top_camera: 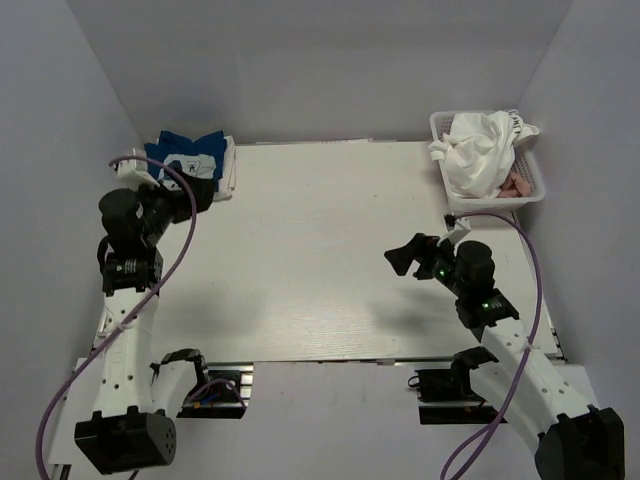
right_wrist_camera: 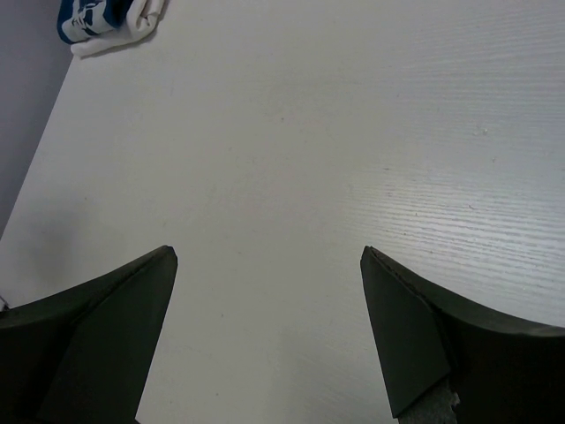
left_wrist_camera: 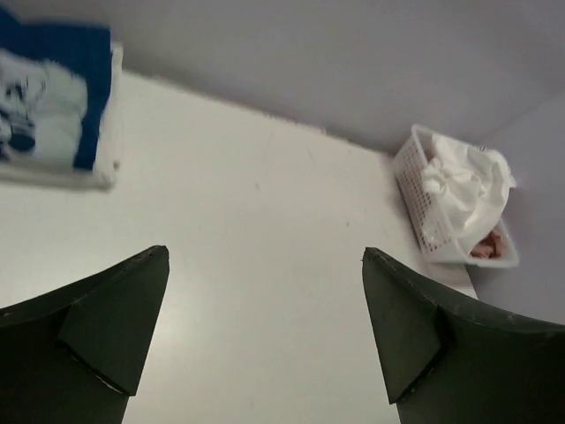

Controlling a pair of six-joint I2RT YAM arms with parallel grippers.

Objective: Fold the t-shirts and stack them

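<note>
Looking down on the rig, I see both arms poised over the worktop (top_camera: 320,260). The left hand (left_wrist_camera: 265,254) is spread wide w/ nothing in it, and the right hand (right_wrist_camera: 267,252) is wide and empty too. The stack is at the far left corner: a folded navy tee (top_camera: 185,152) lies on a folded white tee (top_camera: 229,172). At the far right corner the basket (top_camera: 437,120) holds a crumpled white tee (top_camera: 480,150), w/ a pink tee (top_camera: 518,186) under it.

I judge the step in hand is to fetch the next tee from the basket, prob. w/ the right hand, as it is nearer. To do it well:
- Pinch the crumpled white tee at its highest fold, not deep, so the pink tee does not come along.
- Lift straight up until the cloth is free of the rim, otherwise the basket may tip.
- Lay it in the middle, where both hands reach, and spread it flat before any fold.

Hard to see: the pink tee is mostly covered, and I cannot tell how many tees are in the basket or the stack. Some lettering is visible on the crumpled white tee. The right wrist view cuts the stack at its edge; the left wrist view shows it blurred.
</note>
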